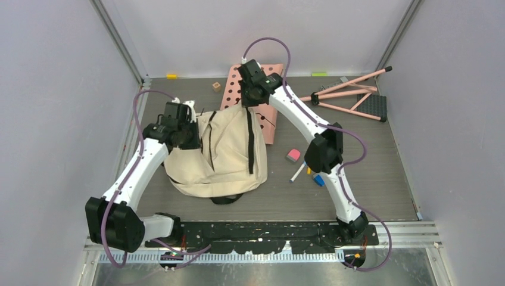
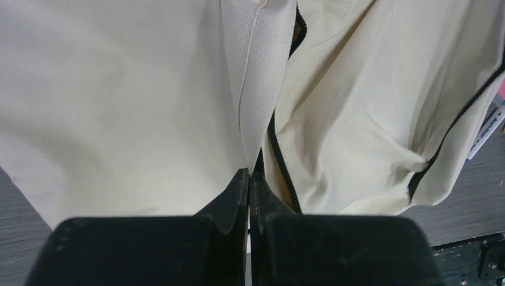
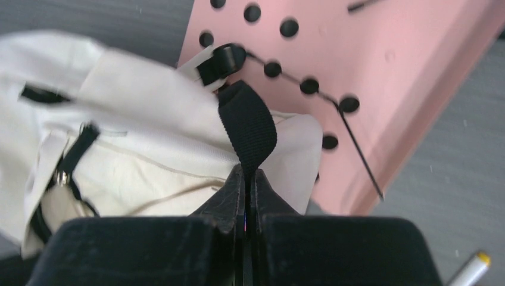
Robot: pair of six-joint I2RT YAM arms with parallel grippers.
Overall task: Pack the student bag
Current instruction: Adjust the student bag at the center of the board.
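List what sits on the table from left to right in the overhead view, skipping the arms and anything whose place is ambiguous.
student bag → pink block → pink tripod

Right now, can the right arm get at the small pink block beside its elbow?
Probably not yet: the right gripper is shut on the black strap of the student bag, so it must let go first. The pink block lies uncovered on the table.
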